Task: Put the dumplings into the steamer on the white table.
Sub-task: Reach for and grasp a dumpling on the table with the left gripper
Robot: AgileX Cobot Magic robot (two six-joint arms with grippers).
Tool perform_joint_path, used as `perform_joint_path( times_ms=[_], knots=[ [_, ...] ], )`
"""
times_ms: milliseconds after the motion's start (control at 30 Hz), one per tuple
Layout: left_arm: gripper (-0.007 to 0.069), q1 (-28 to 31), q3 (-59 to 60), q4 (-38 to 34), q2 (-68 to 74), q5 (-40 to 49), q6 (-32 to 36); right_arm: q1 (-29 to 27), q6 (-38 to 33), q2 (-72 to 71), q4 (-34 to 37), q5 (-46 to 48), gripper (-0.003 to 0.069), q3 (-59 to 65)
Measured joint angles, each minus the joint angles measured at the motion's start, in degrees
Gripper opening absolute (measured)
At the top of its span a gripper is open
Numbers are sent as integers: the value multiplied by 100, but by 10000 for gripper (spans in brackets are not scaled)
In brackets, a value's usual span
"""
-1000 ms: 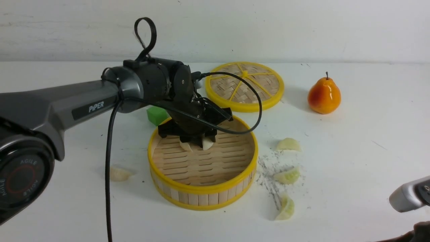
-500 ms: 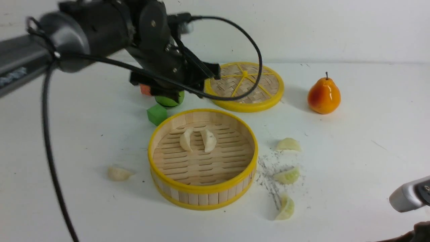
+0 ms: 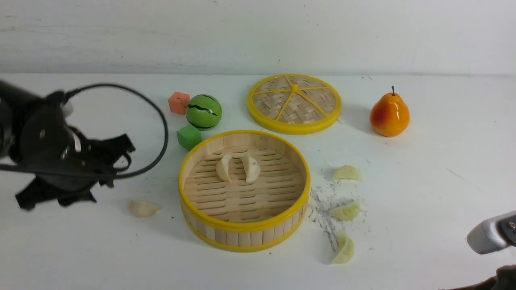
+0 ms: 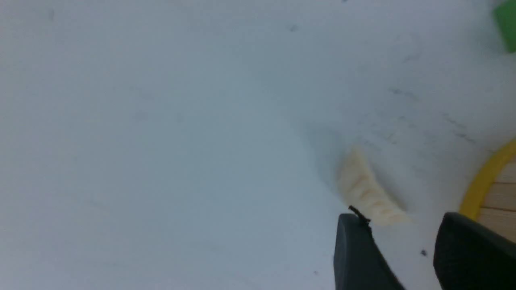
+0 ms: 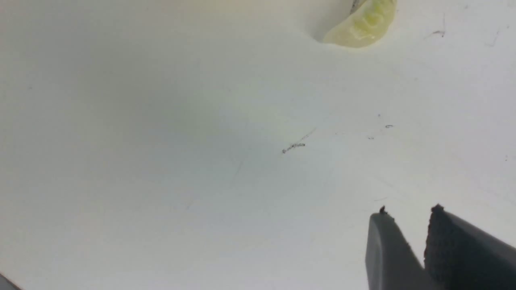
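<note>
The steamer (image 3: 244, 231) stands mid-table with two cream dumplings (image 3: 223, 167) (image 3: 251, 167) side by side on its slatted floor. A third cream dumpling (image 3: 142, 208) lies on the white table (image 3: 423, 189) left of the steamer. My left gripper (image 3: 56, 197), blurred, hangs further left; in the left wrist view it (image 4: 401, 225) is open and empty, just short of that dumpling (image 4: 369, 195). Three green dumplings (image 3: 346, 173) (image 3: 344, 210) (image 3: 343, 249) lie right of the steamer. My right gripper (image 5: 409, 211) is partly open and empty above bare table, one green dumpling (image 5: 363, 24) ahead of it.
The flat woven lid (image 3: 294, 102) lies behind the steamer, and a pear (image 3: 389, 114) stands at back right. An orange cube (image 3: 179, 102), a green ball (image 3: 203, 112) and a green cube (image 3: 188, 137) sit behind the steamer on the left. Dark scuffs (image 3: 322, 209) mark the table by the green dumplings.
My left gripper rose out of the steamer, leaving two cream dumplings on its floor, then swung left and down towards the cream dumpling on the table. The right arm has not moved.
</note>
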Motion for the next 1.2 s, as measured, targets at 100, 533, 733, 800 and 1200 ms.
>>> perform_joint_path(
  times_ms=[100, 533, 733, 800, 1200],
  knots=[
    [292, 31, 252, -92, 162, -449, -444, 0, 0, 0, 54, -59, 157, 0],
    [479, -189, -674, -81, 1420, -417, -498, 0, 0, 0, 120, -71, 167, 0],
    [439, -483, -1058, -66, 1806, 288, -140, 0, 0, 0, 120, -71, 167, 0],
    [385, -503, -1064, -58, 1878, 338, -98, 0, 0, 0, 120, -66, 168, 0],
    [50, -503, -1248, 306, 1906, 875, 469, 0, 0, 0, 120, 62, 178, 0]
  ],
)
